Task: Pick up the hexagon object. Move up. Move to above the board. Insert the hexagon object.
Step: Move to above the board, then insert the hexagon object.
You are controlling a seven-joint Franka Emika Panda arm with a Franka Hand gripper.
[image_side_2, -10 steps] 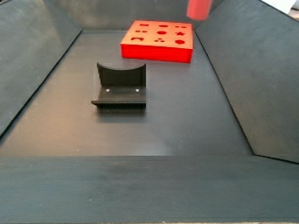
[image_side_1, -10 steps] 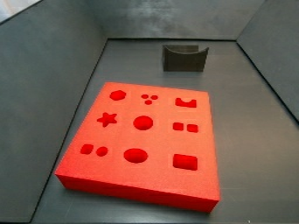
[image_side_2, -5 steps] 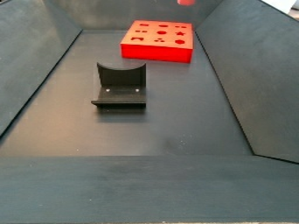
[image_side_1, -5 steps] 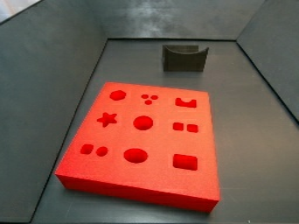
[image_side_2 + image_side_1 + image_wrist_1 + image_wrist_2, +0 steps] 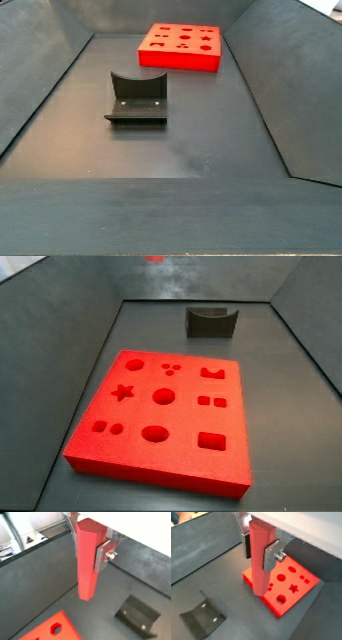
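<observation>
The gripper (image 5: 88, 542) is shut on the upper end of the hexagon object (image 5: 85, 577), a long plain red prism that hangs straight down between the silver fingers; both wrist views show this (image 5: 258, 551). The board (image 5: 187, 456), a bright red slab with star, circle and square recesses, lies on the dark floor in both side views (image 5: 181, 62). In a wrist view the bar (image 5: 260, 579) hangs high above the floor, over the board's (image 5: 304, 592) near edge. Only a red tip (image 5: 155, 259) shows at a side view's upper edge.
The fixture (image 5: 210, 321), a dark bracket on a base plate, stands on the floor apart from the board, also seen in the other side view (image 5: 138, 97) and both wrist views (image 5: 139, 614) (image 5: 201, 617). Sloping dark walls enclose the floor.
The bar's red lower end has moved out of the top edge of one side view, drifting left. A red tip now shows at the top edge of the other side view.
</observation>
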